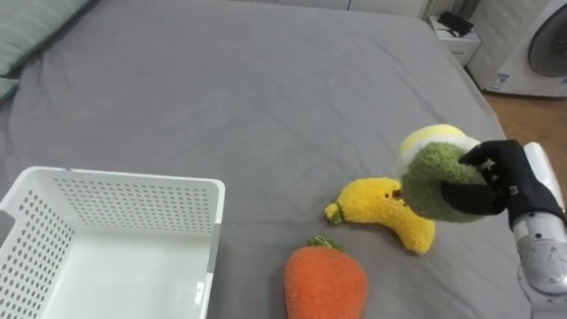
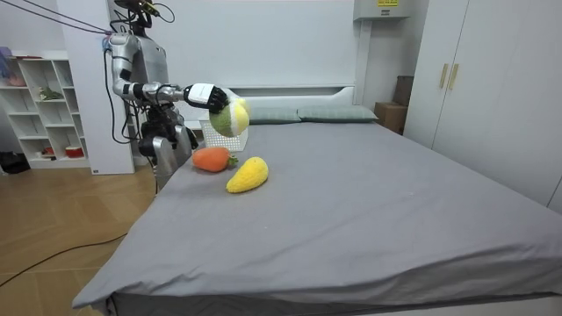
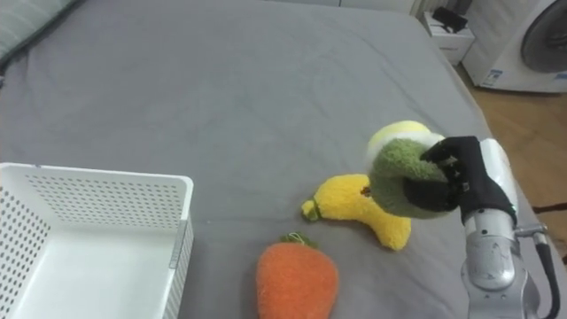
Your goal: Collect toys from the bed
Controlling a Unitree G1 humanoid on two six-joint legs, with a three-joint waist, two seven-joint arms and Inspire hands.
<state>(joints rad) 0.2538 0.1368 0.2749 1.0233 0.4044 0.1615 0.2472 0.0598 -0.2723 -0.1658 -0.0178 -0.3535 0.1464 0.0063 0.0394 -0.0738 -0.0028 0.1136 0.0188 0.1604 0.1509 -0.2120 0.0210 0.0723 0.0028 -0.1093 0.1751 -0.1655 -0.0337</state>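
A round green plush toy (image 1: 432,182) with a pale yellow face is held off the bed (image 1: 230,89), clasped in the right hand (image 1: 507,175), whose dark fingers are curled round its side. In the eye views the toy is seen just above the thick end of a yellow banana-shaped plush (image 1: 383,209), which lies on the grey cover. An orange carrot plush (image 1: 325,282) with a small green top is laid near the banana, closer to the robot, and the two are apart. A white perforated basket (image 1: 133,182) is set on the bed at the robot's left, well apart from the held toy, and nothing is seen inside it.

In the room view the robot is seen standing at the side of the bed on the room view's left, its right arm stretched out level over the cover, with the green toy (image 2: 230,117) raised clear above the carrot and the banana. Pillows (image 2: 329,113) are laid at the head of the bed, and a white shelf unit (image 2: 44,96) is placed behind the robot.
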